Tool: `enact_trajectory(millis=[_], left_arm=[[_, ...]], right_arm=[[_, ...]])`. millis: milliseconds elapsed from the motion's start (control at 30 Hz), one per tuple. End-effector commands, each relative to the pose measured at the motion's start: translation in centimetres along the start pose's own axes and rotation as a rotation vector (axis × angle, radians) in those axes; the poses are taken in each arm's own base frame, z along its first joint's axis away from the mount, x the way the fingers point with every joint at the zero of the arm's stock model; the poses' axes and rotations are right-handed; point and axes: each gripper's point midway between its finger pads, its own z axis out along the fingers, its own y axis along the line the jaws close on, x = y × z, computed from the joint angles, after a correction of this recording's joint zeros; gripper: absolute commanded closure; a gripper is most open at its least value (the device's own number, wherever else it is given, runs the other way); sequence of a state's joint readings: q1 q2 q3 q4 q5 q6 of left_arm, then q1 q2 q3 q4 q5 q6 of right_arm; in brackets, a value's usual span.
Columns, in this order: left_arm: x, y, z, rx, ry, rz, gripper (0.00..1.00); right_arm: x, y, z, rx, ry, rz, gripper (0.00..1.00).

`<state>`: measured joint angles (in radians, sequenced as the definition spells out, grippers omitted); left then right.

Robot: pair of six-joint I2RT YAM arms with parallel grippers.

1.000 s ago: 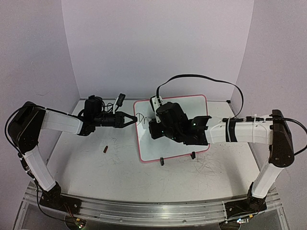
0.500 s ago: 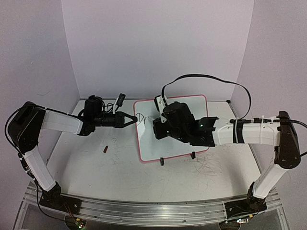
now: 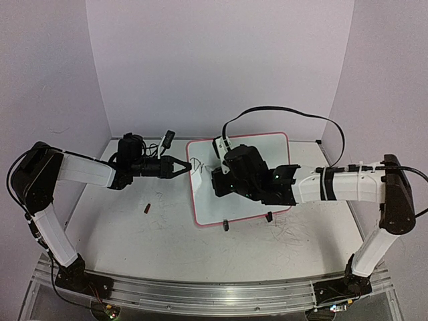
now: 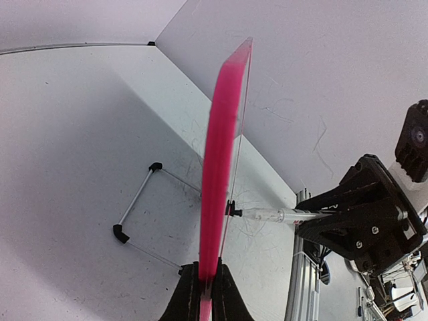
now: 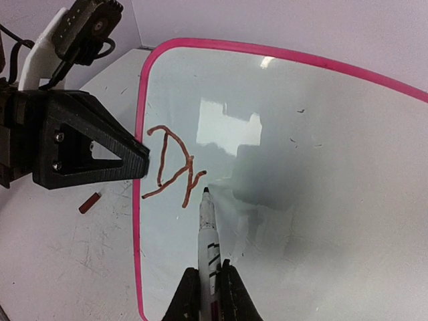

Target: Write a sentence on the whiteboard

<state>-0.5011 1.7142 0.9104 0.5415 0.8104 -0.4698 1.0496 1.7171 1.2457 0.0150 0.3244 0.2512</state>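
Right claw (image 5: pixel 206 291), clamped on marker (image 5: pixel 208 224), shifts rightward since second ago. Sentence (image 5: pixel 170 166) reads only "Dr", just left-ahead of marker tip. Left claw (image 4: pixel 202 284) pinches whiteboard (image 4: pixel 224 134) edge. Most writing remains.

whiteboard (image 3: pixel 207 200): you see it white and shiny, pink frame, round corners | sentence (image 5: pixel 170 167): only "Dr" so far, by left edge

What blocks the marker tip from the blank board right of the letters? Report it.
Nothing visible. The marker, held by the right gripper, points just right of the letters; the whiteboard beyond is bare. The left gripper clamps its left edge.
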Motion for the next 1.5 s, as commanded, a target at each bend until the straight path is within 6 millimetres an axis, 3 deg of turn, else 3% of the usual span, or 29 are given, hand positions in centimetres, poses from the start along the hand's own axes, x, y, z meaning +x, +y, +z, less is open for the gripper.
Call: enact_trajectory(millis=[0, 500, 933, 1467], left_arm=[[-2.1, -1.8, -0.4, 0.022, -0.035, 0.040, 1.00], [-2.1, -1.9, -0.5, 0.026, -0.034, 0.042, 1.00], [-2.2, -2.0, -0.5, 0.025, -0.037, 0.046, 1.00], [-2.2, -2.0, -0.5, 0.027, -0.037, 0.047, 1.00]], right_arm=[[-2.1, 0.1, 0.2, 0.010, -0.055, 0.019, 1.00], [-1.6, -2.0, -0.2, 0.087, -0.054, 0.062, 1.00], [-3.1, -1.8, 0.3, 0.078, -0.091, 0.058, 1.00], [-2.1, -0.7, 1.0, 0.025, -0.059, 0.030, 1.00]])
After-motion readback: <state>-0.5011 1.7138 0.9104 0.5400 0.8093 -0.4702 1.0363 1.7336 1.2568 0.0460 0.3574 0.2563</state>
